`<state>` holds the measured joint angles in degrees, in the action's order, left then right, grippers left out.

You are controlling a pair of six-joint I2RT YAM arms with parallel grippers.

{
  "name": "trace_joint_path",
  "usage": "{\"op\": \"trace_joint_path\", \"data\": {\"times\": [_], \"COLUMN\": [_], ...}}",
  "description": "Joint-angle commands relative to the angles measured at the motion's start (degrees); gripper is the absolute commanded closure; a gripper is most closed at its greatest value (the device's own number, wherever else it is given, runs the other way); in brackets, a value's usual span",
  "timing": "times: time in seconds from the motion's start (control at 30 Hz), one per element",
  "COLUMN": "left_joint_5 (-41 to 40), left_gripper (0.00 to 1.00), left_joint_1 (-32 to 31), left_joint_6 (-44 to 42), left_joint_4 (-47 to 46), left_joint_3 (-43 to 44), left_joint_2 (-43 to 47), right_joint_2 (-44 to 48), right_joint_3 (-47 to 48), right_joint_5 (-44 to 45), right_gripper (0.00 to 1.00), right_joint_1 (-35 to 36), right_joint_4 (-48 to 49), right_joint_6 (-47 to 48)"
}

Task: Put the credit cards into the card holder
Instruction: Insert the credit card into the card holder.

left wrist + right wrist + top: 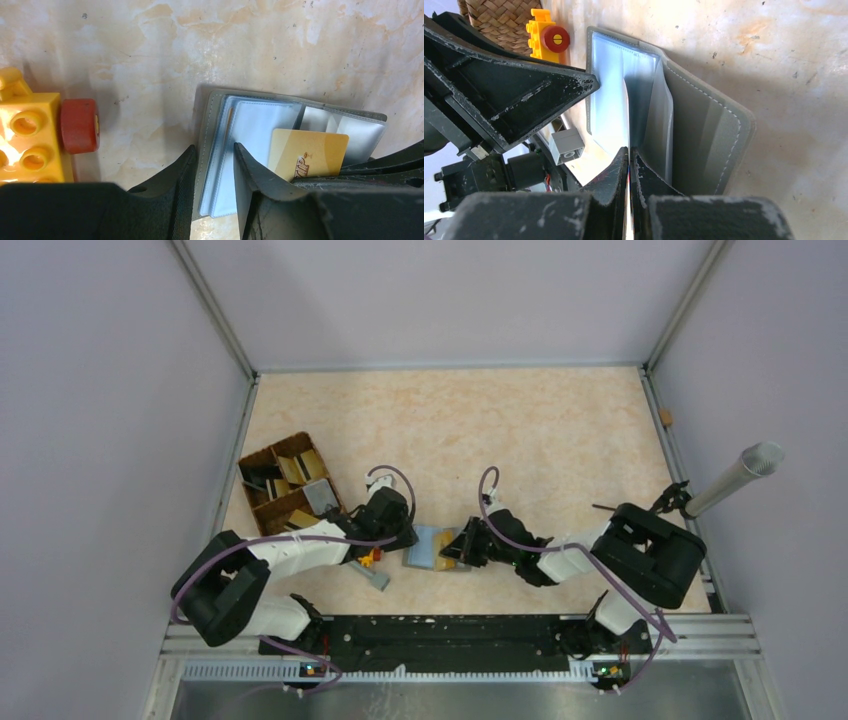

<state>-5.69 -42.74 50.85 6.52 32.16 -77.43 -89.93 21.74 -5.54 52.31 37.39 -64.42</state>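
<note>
My left gripper [214, 172] straddles holder [220, 150] edge, right gripper [629, 170] pinches card [307, 155]; card may miss pocket, buckle.

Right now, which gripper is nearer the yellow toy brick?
Left. The left gripper sits just right of the brick, its fingers straddling the card holder's left edge. The right gripper is on the holder's far side.

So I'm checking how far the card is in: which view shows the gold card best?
The left wrist view: the gold card faces the camera, lying on the open card holder. The right wrist view shows it only edge-on, a thin strip between the right gripper fingers. The top view gives a small gold patch.
</note>
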Motion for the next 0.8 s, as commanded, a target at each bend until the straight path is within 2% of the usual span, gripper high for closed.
{"op": "trace_joint_path", "data": {"times": [0.0,0.27,0.57,0.77], "left_joint_5": [0.0,0.0,0.4,0.1], "left_gripper": [0.65,0.66,0.66,0.69], "left_joint_1": [-0.5,-0.5,-0.5,-0.5], "left_joint_6": [-1.0,-0.6,-0.3,-0.3], "left_joint_4": [6.0,6.0,5.6,5.9], "left_joint_3": [-1.2,-1.4,-1.3,-1.3], "left_joint_2": [-2.2,-2.3,-2.4,-2.1], "right_joint_2": [-1.8,-3.0,-7.2,-6.6], "right_joint_3": [0.3,2.0,1.9,0.5], "right_joint_5": [3.8,9.0,5.7,4.2], "right_gripper": [1.0,1.0,1.0,1.0], "right_joint_1": [-0.6,-0.6,-0.3,1.0], "right_joint_4": [1.7,-1.2,2.0,-0.6], "right_joint_6": [-0.5,1.1,-0.7,-3.8]}}
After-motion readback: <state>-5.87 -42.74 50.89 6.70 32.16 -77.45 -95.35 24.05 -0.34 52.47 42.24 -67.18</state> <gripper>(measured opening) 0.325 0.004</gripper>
